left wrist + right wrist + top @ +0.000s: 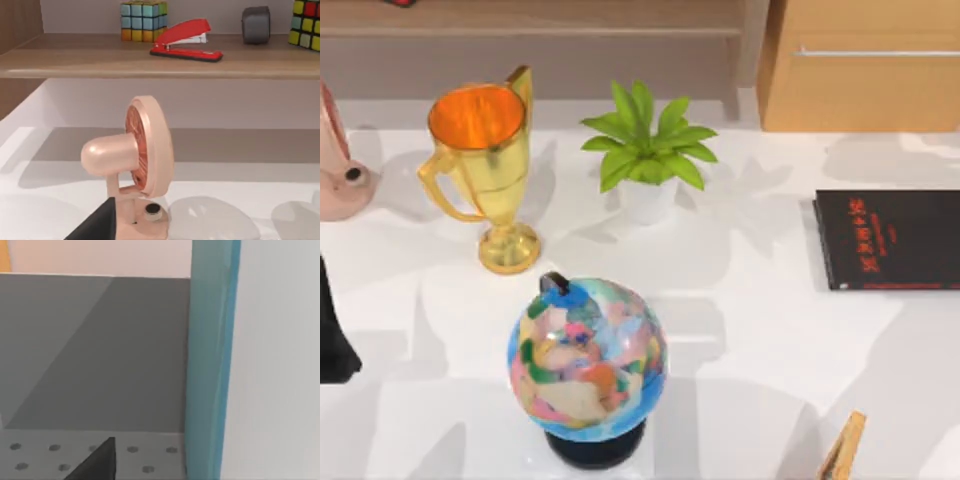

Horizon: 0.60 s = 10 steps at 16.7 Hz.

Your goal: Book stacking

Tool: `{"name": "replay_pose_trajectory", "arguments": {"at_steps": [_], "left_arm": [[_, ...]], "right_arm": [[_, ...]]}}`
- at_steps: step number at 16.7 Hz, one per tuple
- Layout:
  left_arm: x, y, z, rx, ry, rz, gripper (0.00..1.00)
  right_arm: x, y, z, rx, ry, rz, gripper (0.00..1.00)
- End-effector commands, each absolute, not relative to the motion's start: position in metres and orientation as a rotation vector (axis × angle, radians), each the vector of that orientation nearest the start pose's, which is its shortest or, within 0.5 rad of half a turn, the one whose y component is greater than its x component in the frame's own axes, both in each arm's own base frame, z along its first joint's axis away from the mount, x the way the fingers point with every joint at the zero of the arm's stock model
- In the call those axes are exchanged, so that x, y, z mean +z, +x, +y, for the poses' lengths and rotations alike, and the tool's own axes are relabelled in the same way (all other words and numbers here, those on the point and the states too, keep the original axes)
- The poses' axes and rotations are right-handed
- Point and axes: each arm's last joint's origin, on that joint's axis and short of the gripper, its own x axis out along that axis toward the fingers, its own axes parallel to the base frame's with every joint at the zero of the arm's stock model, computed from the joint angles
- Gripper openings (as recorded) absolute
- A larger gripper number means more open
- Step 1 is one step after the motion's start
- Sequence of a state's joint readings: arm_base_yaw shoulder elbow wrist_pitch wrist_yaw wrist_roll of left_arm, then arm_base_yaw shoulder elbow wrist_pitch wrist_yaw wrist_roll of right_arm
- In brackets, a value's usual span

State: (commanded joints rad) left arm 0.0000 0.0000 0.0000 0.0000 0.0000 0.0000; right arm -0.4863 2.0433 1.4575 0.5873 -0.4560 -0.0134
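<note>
The book (210, 365) appears close up in the right wrist view as a teal-blue cover standing on edge, with a pale surface beside it. A dark part of my right gripper (97, 462) sits just beside the book; whether it holds the book I cannot tell. The thinner black book with red lettering (888, 238) lies flat at the table's right edge. My left gripper (335, 330) is a dark shape parked at the table's left edge, and its tip (97, 225) points at a pink desk fan (135, 155).
A gold trophy (488, 160), a potted plant (648, 160) and a globe (586, 360) stand across the middle. The pink fan (340, 170) is at the far left. A tan slanted object (842, 450) pokes in at the bottom right. A shelf (160, 55) holds a red stapler (185, 40) and puzzle cubes (143, 20).
</note>
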Motion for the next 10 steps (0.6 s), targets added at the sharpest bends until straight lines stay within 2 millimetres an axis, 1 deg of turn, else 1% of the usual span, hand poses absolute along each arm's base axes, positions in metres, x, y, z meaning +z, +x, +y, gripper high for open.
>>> {"name": "replay_pose_trajectory", "arguments": {"at_steps": [5, 7, 10], "left_arm": [[0.160, 0.106, -0.001, 0.000, 0.000, 0.000, 1.00], [0.160, 0.106, -0.001, 0.000, 0.000, 0.000, 1.00], [0.160, 0.106, -0.001, 0.000, 0.000, 0.000, 1.00]], "right_arm": [[0.248, 0.433, -0.205, -0.005, -0.025, 0.009, 1.00], [0.249, 0.438, -0.206, -0.007, -0.027, 0.005, 1.00], [0.249, 0.453, -0.206, -0.006, -0.027, 0.005, 1.00]]}}
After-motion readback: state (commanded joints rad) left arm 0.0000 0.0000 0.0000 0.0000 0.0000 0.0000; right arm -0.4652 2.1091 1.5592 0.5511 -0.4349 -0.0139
